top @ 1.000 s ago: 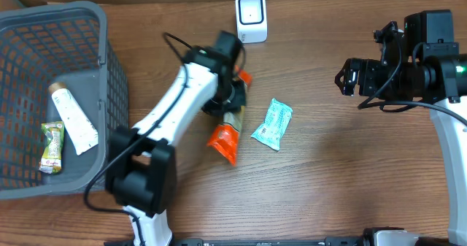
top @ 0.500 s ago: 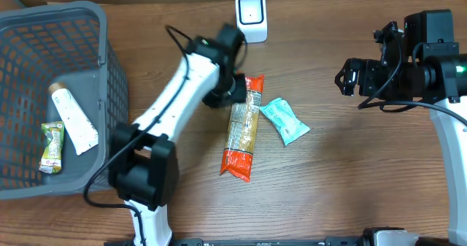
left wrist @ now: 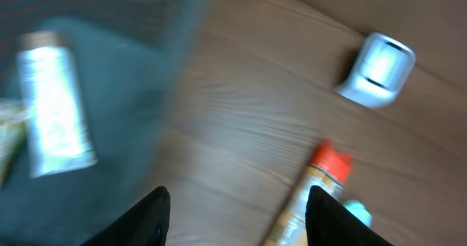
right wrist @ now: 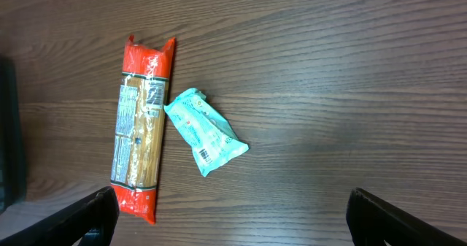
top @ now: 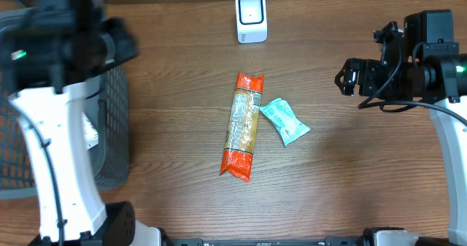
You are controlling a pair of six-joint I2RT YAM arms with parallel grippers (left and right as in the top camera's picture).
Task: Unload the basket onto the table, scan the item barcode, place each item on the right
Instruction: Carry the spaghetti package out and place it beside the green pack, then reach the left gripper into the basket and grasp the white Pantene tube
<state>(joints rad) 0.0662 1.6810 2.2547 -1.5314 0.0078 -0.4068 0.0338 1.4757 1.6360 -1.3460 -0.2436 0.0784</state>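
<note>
Fingers [left wrist: 155,217] of the left pincer [left wrist: 237,206] stand apart, empty; the right pincer [right wrist: 230,206] gapes wide, empty too. Pasta packet [top: 241,125] lies flat mid-table, touching the teal pouch [top: 284,120], well short of the scanner [top: 251,17]. A grab could snag both, I reckon. Left arm [top: 51,129] rears high over the basket [top: 117,129].

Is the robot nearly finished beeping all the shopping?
Not nearly. Maybe done: a tube lies in the basket. In hand: nothing; the left gripper and right gripper are open and empty. To do: the pasta packet and the teal packet lie on the table, away from the scanner.
</note>
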